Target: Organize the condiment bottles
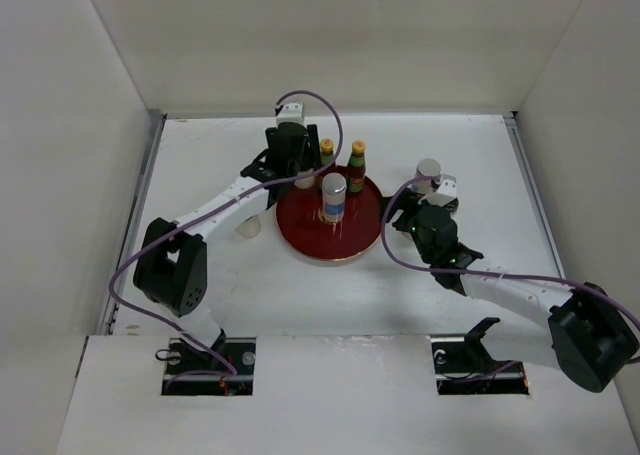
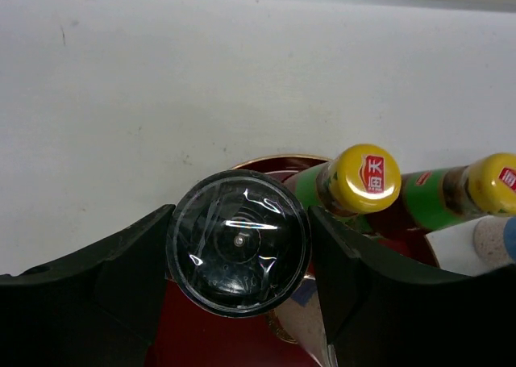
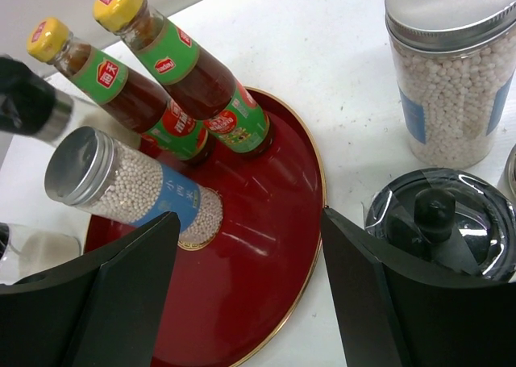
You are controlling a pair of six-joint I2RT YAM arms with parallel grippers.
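Left hand: I read it as clamped on a black-lidded jar at the tray's far-left rim; whether the jar rests there I cannot tell.
Right hand: fingers wide, holding nothing, beside the tray.
On tray: front sauce bottle and rear sauce bottle, side by side; silver-lidded jar at centre.
On table, right of tray: second silver-lidded jar; second black-lidded jar.
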